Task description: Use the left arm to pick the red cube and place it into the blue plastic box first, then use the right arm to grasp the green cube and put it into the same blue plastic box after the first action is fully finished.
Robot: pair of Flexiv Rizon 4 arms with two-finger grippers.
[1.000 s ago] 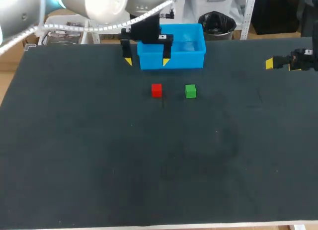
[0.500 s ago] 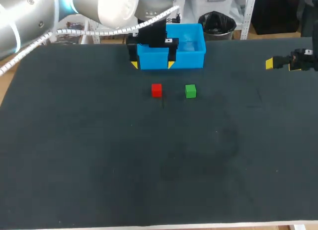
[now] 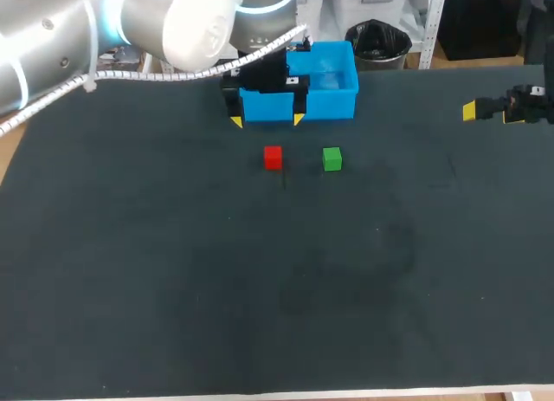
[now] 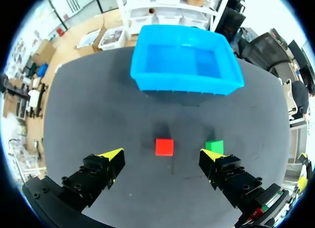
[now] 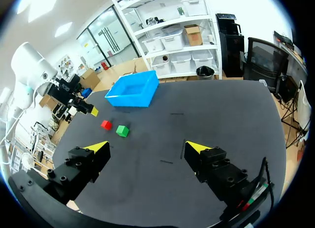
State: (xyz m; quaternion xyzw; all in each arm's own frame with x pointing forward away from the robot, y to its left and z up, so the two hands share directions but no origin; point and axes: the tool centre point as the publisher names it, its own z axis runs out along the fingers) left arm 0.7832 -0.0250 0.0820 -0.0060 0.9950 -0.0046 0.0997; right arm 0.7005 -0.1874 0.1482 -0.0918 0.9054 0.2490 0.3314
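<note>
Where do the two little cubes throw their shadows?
Left wrist view: soft dark patches lie just beyond the red cube and green cube, toward the blue box; head view: hardly any shadow shows beside them.

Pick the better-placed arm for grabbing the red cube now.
Left. The left gripper is open, with the red cube just ahead, in line with the gap between its fingers. The right gripper sits far off by the table's side edge.

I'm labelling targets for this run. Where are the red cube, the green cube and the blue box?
red cube (image 3: 273, 158), head view, middle of the cube.
green cube (image 3: 331, 158), head view, middle of the cube.
blue box (image 4: 187, 84), left wrist view, its near wall.
</note>
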